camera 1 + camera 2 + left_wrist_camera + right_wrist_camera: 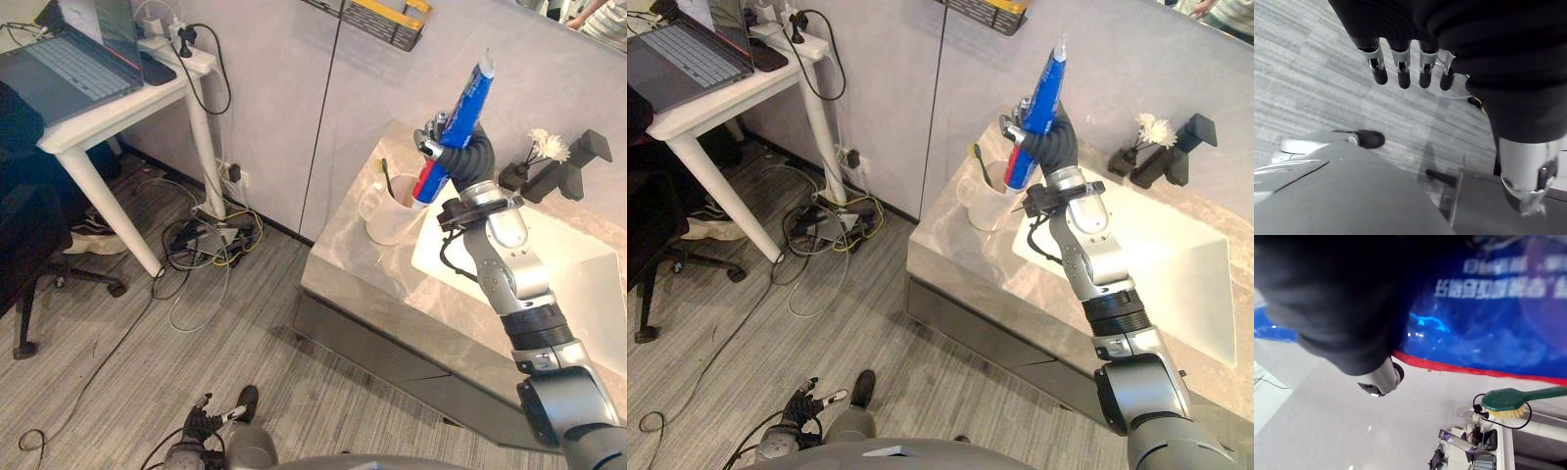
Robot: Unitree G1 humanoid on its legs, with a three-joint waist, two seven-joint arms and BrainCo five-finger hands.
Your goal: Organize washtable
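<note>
A toothpaste tube [464,110] is being clasped by the right hand [472,157] fingers [429,147] over the cup [390,217]. The left hand [1400,29] fingers [1402,68] are being held straight.

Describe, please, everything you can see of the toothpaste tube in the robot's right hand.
The toothpaste tube is glossy blue, soft plastic by its look, with a red band and white at the lower end. It stands nearly upright, gripped mid-length by curled fingers of the right hand, lower end at the mouth of the white cup.

To my left a white desk [108,111] stands by the grey wall [284,88], a laptop [69,59] on it. Cables [211,240] lie on the grey striped floor [118,372], near a black chair [29,225].
</note>
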